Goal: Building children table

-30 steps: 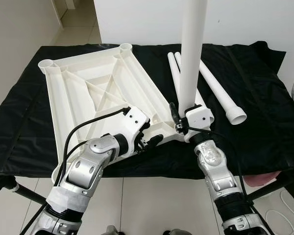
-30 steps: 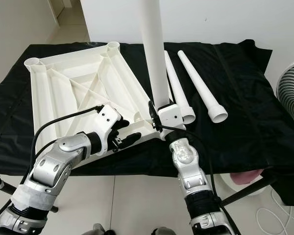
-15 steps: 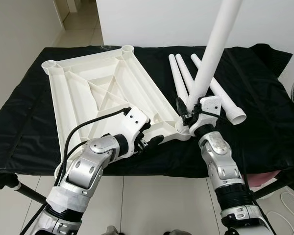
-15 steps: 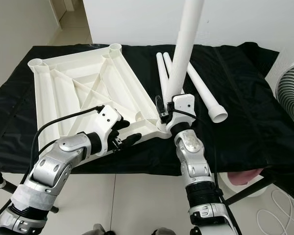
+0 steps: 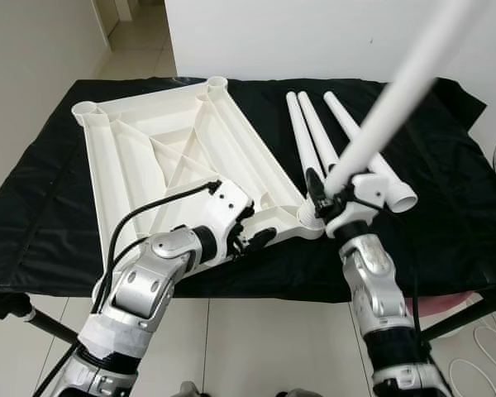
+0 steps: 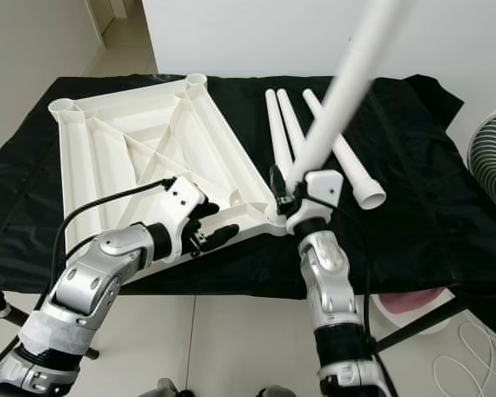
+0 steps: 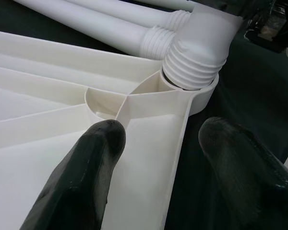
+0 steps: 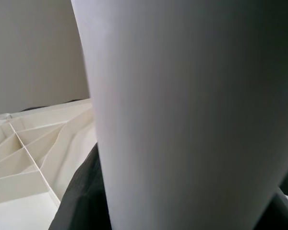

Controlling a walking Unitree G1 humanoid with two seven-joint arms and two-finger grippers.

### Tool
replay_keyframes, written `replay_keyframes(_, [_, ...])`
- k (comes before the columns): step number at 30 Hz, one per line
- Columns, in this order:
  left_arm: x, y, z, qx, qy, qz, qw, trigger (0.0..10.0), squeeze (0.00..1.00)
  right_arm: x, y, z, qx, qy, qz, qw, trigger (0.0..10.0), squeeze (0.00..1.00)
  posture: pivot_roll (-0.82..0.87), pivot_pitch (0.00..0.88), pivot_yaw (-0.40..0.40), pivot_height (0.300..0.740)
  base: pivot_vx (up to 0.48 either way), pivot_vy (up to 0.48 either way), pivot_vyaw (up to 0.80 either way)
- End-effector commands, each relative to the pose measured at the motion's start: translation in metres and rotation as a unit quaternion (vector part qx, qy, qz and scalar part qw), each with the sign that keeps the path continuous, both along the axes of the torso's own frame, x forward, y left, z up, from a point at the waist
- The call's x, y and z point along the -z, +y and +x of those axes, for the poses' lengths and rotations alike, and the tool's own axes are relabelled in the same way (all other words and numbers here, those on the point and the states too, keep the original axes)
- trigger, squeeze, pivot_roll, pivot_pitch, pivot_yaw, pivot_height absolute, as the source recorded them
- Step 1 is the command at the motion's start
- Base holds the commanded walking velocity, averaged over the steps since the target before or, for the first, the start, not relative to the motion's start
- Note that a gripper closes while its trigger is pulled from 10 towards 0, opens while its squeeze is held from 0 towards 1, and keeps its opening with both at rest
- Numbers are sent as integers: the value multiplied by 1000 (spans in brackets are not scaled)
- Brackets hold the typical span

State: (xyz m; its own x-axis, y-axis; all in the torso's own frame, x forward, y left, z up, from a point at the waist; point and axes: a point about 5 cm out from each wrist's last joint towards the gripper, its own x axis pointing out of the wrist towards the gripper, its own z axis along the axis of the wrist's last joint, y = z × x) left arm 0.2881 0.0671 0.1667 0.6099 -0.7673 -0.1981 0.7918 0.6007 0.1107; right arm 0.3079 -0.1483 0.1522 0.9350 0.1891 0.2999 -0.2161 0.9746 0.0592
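White table leg (image 5: pixel 397 91) clenched in right gripper (image 5: pixel 335 198), tilted in tabletop (image 5: pixel 165 149) corner socket, left gripper (image 5: pixel 252 240) fingers spread astride the rim.

Raised leg (image 5: pixel 397 99) blurred, top cut off

Tabletop (image 5: pixel 174 157) left on cloth (image 5: pixel 446 207), loose legs (image 5: pixel 314 132) right.

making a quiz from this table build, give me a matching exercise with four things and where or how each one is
1. held leg
2. table top
3. left gripper
4. spare legs

a. lying flat on the black cloth
b. upside down, ribs showing
c. tilted, threaded end at the corner socket
d. fingers either side of the table top's near edge

Pairs: 1-c, 2-b, 3-d, 4-a
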Motion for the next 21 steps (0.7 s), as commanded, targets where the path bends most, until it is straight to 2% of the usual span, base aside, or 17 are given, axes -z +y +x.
replay_keyframes(1, [2, 0, 1, -15, 1, 6, 1000, 10000, 0, 31, -5, -7, 7, 70, 1, 998, 10000, 0, -150, 66, 55, 740, 0, 0, 0])
replay_keyframes(4, [2, 0, 1, -13, 1, 7, 1000, 10000, 0, 33, -5, -10, 5, 75, 17, 997, 10000, 0, -156, 75, 64, 740, 0, 0, 0])
replay_keyframes(9, [2, 0, 2, -10, 2, 7, 1000, 10000, 0, 37, -7, -4, 16, 108, -7, 994, 10000, 0, -160, 76, 67, 740, 0, 0, 0])
replay_keyframes(10, [1, -1, 2, -9, 2, 7, 1000, 10000, 0, 38, -6, 0, 21, 124, -34, 991, 10000, 0, -160, 76, 67, 740, 0, 0, 0])
replay_keyframes(14, [1, -1, 2, -8, 2, 7, 1000, 10000, 0, 39, -6, 5, 20, 140, -49, 989, 10000, 0, -160, 76, 67, 740, 0, 0, 0])
replay_keyframes(16, [1, -2, 2, -7, 2, 6, 1000, 10000, 0, 34, -3, 14, 3, 156, -87, 984, 10000, 0, -164, 73, 70, 740, 0, 0, 0])
replay_keyframes(21, [1, -2, 2, -8, 1, 5, 1000, 10000, 0, 25, 1, 25, -27, 163, -129, 978, 10000, 0, -161, 69, 64, 740, 0, 0, 0])
